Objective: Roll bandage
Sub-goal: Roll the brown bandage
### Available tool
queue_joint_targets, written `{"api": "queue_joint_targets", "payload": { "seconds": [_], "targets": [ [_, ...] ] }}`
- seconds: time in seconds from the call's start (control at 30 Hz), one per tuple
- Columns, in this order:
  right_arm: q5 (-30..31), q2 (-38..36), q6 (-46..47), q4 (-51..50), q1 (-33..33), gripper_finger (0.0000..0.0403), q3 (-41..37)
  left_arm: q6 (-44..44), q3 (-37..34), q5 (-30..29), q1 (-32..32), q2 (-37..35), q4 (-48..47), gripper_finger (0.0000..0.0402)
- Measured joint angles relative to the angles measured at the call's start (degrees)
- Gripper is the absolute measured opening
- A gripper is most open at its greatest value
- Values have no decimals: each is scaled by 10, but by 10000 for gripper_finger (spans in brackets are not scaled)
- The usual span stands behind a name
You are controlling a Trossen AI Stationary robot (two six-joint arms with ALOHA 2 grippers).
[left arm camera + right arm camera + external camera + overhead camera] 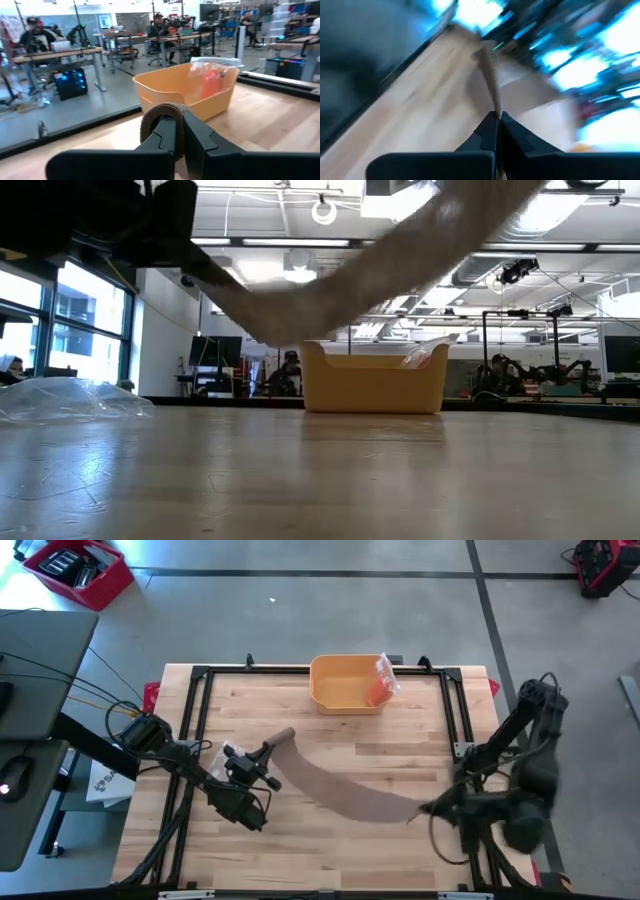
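Wooden table, bandage, no readable writing

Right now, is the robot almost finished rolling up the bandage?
Not yet. Done: the left gripper has its jaws shut on a small rolled start of the bandage. In hand: the right gripper pinches the other end, so the strip hangs stretched above the table. Left: nearly the whole strip is unrolled, so most of the rolling remains.
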Motion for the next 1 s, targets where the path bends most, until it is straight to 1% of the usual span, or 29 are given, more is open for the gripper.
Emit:
{"api": "queue_joint_targets", "payload": {
  "seconds": [0.07,0.17,0.2,0.23,0.27,0.37,0.43,0.5,0.57,0.63,0.7,0.77,0.83,0.9,0.93,1.0],
  "targets": [
    [121,1,-62,9,20,0,42,8,-5,-1,-7,0,23,4],
    [290,7,-184,58,21,0,85,35,-9,0,-14,0,59,3],
    [329,7,-229,72,14,0,99,44,-9,-1,-16,0,69,3],
    [339,6,-265,76,1,0,116,53,-9,0,-19,0,82,3],
    [337,5,-289,76,-17,0,131,68,-9,-1,-20,2,101,3],
    [292,0,-321,71,-80,0,172,119,-9,4,-24,4,164,2],
    [242,-1,-360,75,-131,0,190,161,-9,28,-27,4,206,2],
    [178,-1,-396,98,-179,0,207,211,-9,72,-27,4,254,2],
    [118,0,-447,146,-228,0,221,264,-9,120,-27,4,302,1],
    [77,1,-508,211,-273,0,226,321,-9,179,-27,4,357,1],
    [40,1,-566,268,-316,0,228,397,-9,235,-27,4,427,1],
    [1,2,-601,309,-362,0,231,477,-9,284,-27,4,504,1],
    [-35,2,-611,328,-410,0,231,555,-9,345,-27,4,586,1],
    [-63,4,-601,322,-459,0,231,630,-9,398,-28,4,664,1],
    [-77,6,-592,310,-483,0,231,665,-9,413,-31,4,704,1],
    [-110,13,-555,270,-530,0,231,728,-9,420,-43,4,769,1]
  ]
}}
